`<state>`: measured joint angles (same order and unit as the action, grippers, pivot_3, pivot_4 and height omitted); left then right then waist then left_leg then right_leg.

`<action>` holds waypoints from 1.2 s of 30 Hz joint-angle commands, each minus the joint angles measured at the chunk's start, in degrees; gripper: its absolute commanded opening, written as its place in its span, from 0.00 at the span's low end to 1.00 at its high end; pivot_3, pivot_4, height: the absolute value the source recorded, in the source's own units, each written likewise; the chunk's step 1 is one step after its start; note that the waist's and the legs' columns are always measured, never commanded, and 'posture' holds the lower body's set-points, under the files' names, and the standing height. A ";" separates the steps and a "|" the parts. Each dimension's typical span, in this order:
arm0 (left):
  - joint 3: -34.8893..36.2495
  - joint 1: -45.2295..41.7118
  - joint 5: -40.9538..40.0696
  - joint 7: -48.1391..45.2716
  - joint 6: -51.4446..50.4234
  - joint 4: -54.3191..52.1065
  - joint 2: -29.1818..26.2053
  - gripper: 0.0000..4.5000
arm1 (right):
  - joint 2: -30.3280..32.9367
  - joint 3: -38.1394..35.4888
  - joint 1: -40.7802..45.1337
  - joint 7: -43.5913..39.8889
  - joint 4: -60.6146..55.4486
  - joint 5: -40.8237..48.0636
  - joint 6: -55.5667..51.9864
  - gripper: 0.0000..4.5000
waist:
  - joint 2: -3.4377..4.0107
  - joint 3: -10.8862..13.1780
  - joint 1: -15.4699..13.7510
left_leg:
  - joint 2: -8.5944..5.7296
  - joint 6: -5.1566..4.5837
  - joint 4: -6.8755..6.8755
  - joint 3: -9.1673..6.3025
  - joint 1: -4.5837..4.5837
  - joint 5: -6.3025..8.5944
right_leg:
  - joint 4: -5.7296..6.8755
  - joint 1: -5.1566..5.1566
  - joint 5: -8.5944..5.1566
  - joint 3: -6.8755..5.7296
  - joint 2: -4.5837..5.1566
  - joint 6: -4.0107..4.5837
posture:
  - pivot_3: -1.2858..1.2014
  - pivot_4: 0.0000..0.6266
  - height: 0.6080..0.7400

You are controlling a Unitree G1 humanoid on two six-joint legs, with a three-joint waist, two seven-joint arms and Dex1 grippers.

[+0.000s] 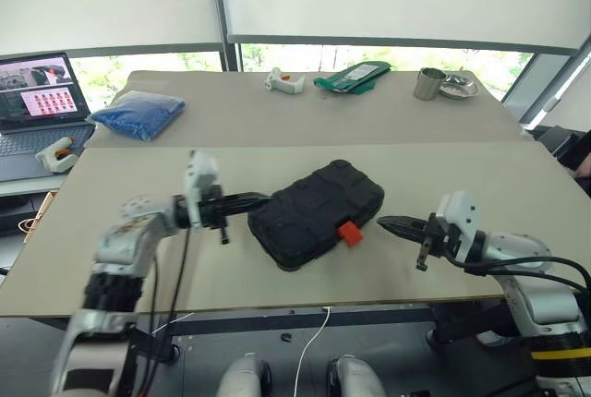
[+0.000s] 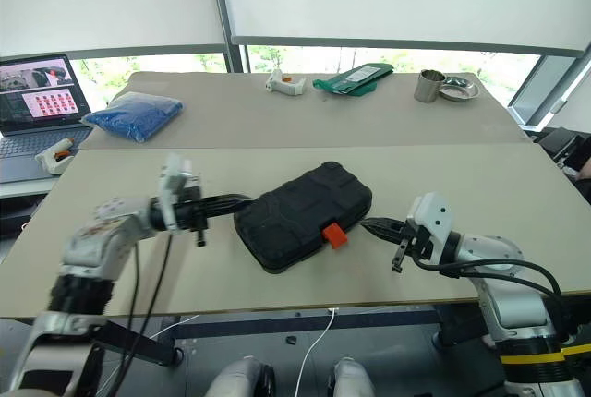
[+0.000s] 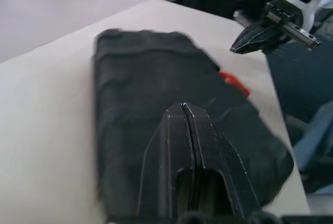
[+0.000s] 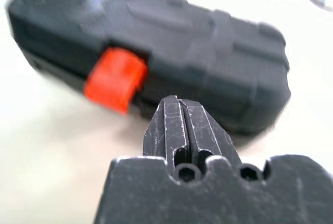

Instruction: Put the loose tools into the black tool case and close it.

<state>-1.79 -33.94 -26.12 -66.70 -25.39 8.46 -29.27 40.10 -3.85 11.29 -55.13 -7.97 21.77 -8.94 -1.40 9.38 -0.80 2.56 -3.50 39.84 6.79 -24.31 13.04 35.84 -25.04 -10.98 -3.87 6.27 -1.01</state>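
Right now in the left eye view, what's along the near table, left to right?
Left gripper, shut → closed black textured plastic tool case → its small orange latch → right gripper, shut.

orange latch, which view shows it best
The right wrist view: the orange latch sits large and unobstructed on the closed black tool case. Both eye views show it small on the case's near edge; the left wrist view catches a sliver.

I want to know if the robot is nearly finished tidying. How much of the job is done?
Nearly all of it, it seems. The black tool case lies shut on the table with its orange latch at the front edge. The left gripper and right gripper flank it, jaws shut, holding nothing. Whether the latch is fully snapped, I can't tell.
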 commanded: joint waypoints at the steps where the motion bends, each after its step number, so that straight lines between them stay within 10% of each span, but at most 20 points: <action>1: -6.16 -4.35 7.14 3.73 4.24 2.50 3.67 0.02 | -0.85 -0.85 -0.25 1.90 -5.28 1.62 -2.11 0.00 | 0.00 0.00 0.01 | 0.00 0.00 0.00 0.00 0.00 0.00 | 0.00 -0.01 0.00 0.01 -0.02 0.00 | 0.52 0.24 1.00; 9: -16.14 -7.99 19.89 7.43 7.66 12.29 7.09 0.02 | -2.30 5.40 -0.50 2.25 -4.33 -4.40 -0.39 0.00 | 0.04 -0.03 0.15 | -0.04 0.00 -0.05 0.01 0.03 0.01 | 0.00 -0.02 -0.02 0.06 -0.14 0.05 | 0.52 0.24 1.00; 36: -16.62 -2.53 20.76 7.80 2.52 7.35 6.70 0.02 | -10.99 9.03 7.61 5.19 1.16 -9.09 0.98 0.00 | 0.13 -0.14 1.14 | 0.08 0.02 -0.05 -0.03 0.18 0.00 | 0.11 0.04 -0.06 0.09 -0.15 0.06 | 0.52 0.24 1.00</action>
<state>-13.64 -39.53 -8.14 -58.16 -21.03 13.14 -22.61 29.40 8.65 15.32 -51.13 -0.28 9.81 -9.18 -1.27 9.24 0.33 2.64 -3.49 39.79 6.76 -24.13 13.05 35.95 -25.01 -11.04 -3.77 6.11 -0.95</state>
